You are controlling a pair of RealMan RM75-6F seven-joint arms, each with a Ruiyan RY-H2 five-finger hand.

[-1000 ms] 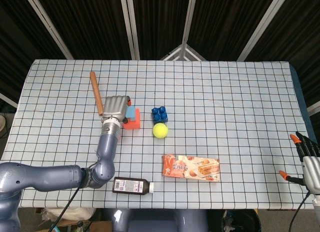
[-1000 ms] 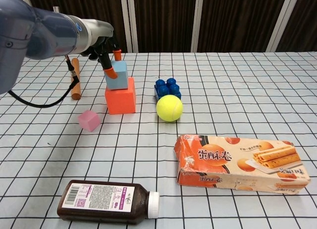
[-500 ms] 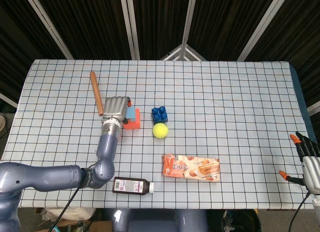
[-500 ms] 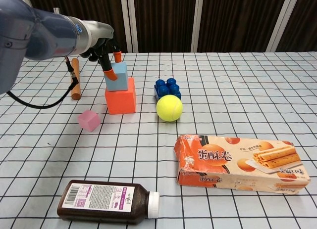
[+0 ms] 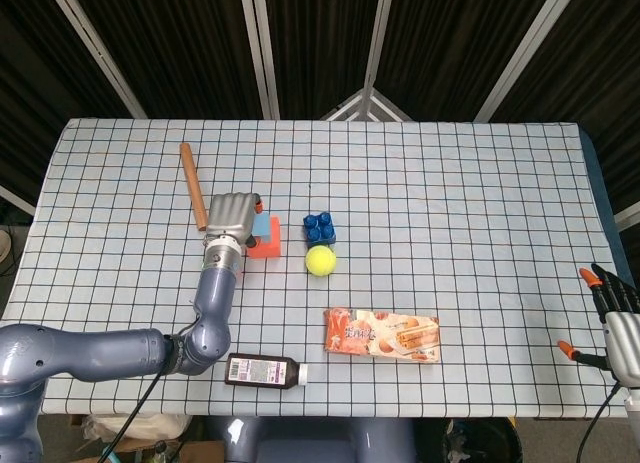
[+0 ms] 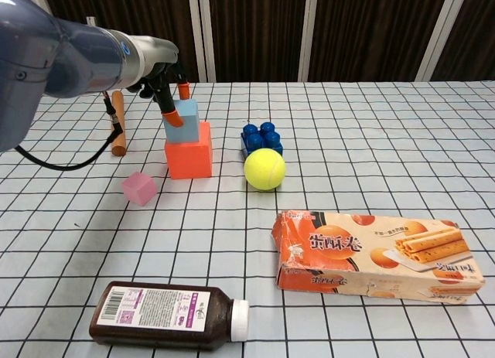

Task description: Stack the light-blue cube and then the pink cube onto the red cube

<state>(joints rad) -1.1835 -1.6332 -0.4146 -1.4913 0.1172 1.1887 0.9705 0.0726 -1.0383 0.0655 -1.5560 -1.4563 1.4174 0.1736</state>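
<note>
On the far left of the table [image 6: 371, 126] lies a wooden stick [image 6: 118, 124], clear of the work and, as far as I can judge, no part of the task. Just right of it, the left robot hand [image 6: 164, 81] reaches over the stack. Its orange-tipped fingers [image 6: 173, 117] lie against the light-blue cube [image 6: 184, 120], one on the near face and another by the top rear edge, so it grips the cube in a pinch. In the head view the hand [image 5: 230, 215] hides part of the cube.

The light-blue cube sits on the red cube [image 6: 189, 154], set toward its left side rather than centred. The grip probably serves to steady and square it before release, since a stack built off-centre would carry the next block less safely.

The pink cube [image 6: 139, 188] waits on the table, forward and to the left of the red cube and apart from it, within easy reach of the same arm. It is the remaining piece to place.

Further right, a blue toy brick [image 6: 261, 136] and a yellow tennis ball [image 6: 264, 168] stand close together near the stack. A biscuit box [image 6: 377, 255] and a brown bottle [image 6: 166, 315] lie nearer the front edge.

At the far right the right robot hand [image 5: 617, 323] rests beyond the table's corner, fingers spread, holding nothing.
</note>
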